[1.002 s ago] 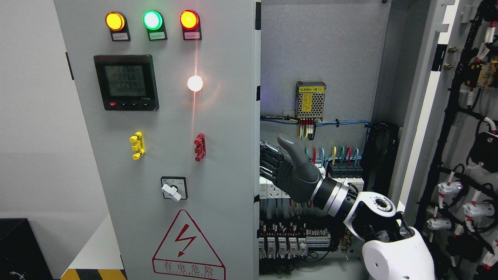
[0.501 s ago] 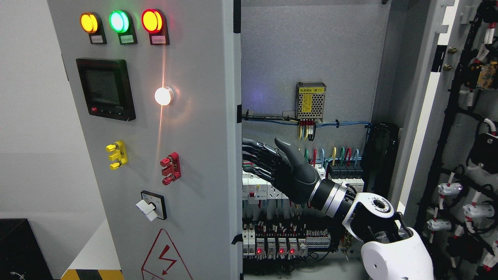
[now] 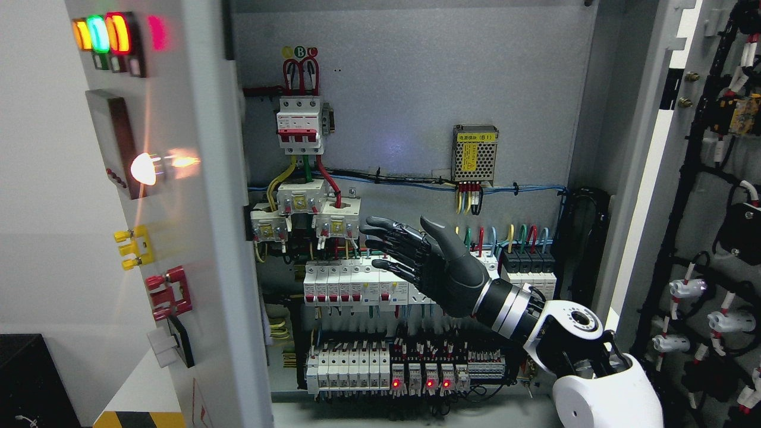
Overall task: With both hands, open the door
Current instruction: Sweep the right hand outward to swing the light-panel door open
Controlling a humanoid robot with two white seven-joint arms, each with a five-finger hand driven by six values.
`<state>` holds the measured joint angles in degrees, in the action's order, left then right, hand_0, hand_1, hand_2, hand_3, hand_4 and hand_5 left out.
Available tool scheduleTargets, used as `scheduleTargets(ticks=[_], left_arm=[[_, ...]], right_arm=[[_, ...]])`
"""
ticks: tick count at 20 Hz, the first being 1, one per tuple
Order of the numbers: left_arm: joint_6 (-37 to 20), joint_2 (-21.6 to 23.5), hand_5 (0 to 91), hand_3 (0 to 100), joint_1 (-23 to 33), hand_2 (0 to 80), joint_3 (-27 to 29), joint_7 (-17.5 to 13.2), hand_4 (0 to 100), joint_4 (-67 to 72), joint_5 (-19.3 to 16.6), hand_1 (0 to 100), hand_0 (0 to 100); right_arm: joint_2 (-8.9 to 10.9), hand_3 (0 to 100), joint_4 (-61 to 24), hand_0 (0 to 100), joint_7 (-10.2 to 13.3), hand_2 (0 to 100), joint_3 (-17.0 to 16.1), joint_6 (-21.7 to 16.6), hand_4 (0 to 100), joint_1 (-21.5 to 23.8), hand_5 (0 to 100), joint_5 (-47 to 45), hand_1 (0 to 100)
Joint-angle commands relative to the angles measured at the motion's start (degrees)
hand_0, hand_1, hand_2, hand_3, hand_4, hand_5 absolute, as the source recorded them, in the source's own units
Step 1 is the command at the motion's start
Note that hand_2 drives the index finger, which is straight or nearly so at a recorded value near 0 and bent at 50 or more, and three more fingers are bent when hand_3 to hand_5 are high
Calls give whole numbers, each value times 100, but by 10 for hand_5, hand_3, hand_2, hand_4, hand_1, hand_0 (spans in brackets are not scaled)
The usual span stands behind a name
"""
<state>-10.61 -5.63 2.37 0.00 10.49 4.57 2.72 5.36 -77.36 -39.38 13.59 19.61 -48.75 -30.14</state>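
The robot's right arm [image 3: 565, 333] rises from the lower right corner, white shell first, then a silver wrist, ending in the dark right hand [image 3: 434, 261] held palm-side left inside the open cabinet. Its fingers [image 3: 386, 238] are stretched out and released, grasping nothing, thumb raised above them, tips pointing left. Beyond the fingertips, well apart to their left, the left door [image 3: 202, 238] stands swung wide, seen almost edge-on, its indicator lamps [image 3: 101, 34] lit at the top. Behind and below the fingers run rows of white circuit breakers [image 3: 345, 282]. Up and right of the thumb, a perforated power supply [image 3: 474, 153] is mounted on the grey back panel [image 3: 416, 83].
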Motion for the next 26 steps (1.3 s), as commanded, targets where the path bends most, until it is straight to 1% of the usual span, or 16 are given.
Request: scheduleTargets(ticks=[1,4,9,11,14,17,19,20,22,23,26], left_arm=[[24,0,0,0,0,0,123,-3,0,0,0,0,0],[33,0,0,0,0,0,123,-3,0,0,0,0,0],[24,0,0,0,0,0,123,-3,0,0,0,0,0],[24,0,0,0,0,0,123,-3,0,0,0,0,0],[24,0,0,0,0,0,123,-3,0,0,0,0,0],[24,0,0,0,0,0,123,-3,0,0,0,0,0],[24,0,0,0,0,0,123,-3,0,0,0,0,0],[24,0,0,0,0,0,123,-3,0,0,0,0,0],[24,0,0,0,0,0,123,-3,0,0,0,0,0],[24,0,0,0,0,0,123,-3,0,0,0,0,0],[24,0,0,0,0,0,123,-3,0,0,0,0,0]], right_arm=[[18,0,-244,191,0,0,108,-1,0,58,0,-1,0],[88,0,-262,191,0,0,266,-1,0,111,0,-1,0],[115,0,-271,191,0,0,284,-10,0,120,0,-1,0],[123,0,-314,191,0,0,371,-10,0,155,0,-1,0],[141,0,-587,191,0,0,539,-10,0,322,0,-1,0],[141,0,-780,191,0,0,574,-10,0,497,0,-1,0],[150,0,-947,191,0,0,705,-10,0,638,0,-1,0],[211,0,-1035,191,0,0,793,-10,0,700,0,-1,0],[447,0,-1237,191,0,0,951,-10,0,875,0,-1,0],[527,0,-1368,191,0,0,1022,-19,0,989,0,-10,0],[528,0,-1650,191,0,0,1075,-19,0,1288,0,-10,0]])
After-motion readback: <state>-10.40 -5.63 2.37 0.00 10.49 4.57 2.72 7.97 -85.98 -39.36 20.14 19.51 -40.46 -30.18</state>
